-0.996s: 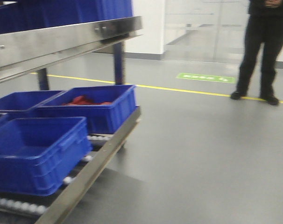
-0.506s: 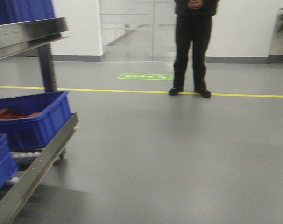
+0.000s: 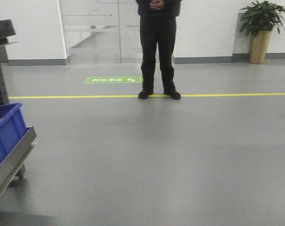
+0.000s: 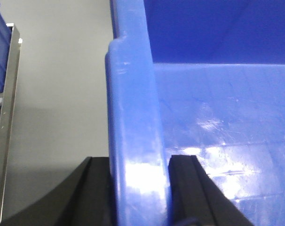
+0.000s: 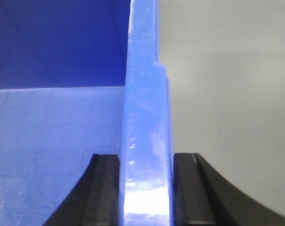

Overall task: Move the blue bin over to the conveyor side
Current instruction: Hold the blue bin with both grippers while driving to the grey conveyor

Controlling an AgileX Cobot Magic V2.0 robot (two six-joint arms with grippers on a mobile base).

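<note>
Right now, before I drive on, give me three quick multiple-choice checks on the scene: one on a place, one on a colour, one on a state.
1. Where is the potted plant in the front view?
A. Far left
B. Centre
C. Far right, at the back

2. What colour is the floor line at the feet of the person?
A. Red
B. Yellow
C. White

3. How do the left gripper and the right gripper stand?
A. Each shut on a wall of the bin
B. Both open in free air
C. Only the left one shut

Answers:
1 C: the plant shows at the picture's right edge, behind the line.
2 B: the stripe under the shoes is yellow.
3 A: each wrist view shows black jaws pressed against both sides of the blue wall.
</note>
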